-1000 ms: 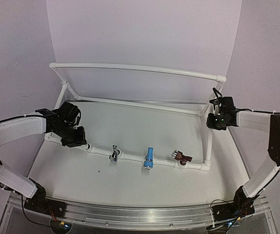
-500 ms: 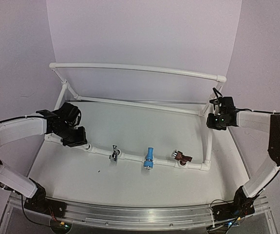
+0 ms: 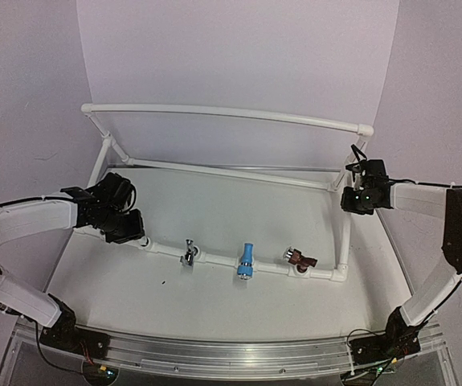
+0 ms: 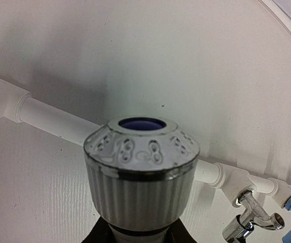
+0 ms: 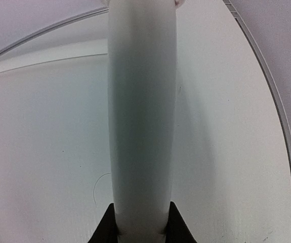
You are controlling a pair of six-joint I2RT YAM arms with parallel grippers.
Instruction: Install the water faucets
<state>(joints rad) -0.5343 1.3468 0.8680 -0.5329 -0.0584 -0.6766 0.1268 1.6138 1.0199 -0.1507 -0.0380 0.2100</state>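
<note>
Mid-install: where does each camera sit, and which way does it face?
Top external: above, behind the robot, looking down on the pipe frame; left gripper and right gripper show.
Left wrist: behind the white faucet, facing the front rail; barely any gripper shows.
Right wrist: looks along the side pipe; both fingertips show.
Shared: chrome faucet, top and left wrist.

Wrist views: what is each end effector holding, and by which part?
Left end effector holds the white faucet by its base, below the ribbed body. Right end effector clamps the white pipe across its shaft, one finger each side.
</note>
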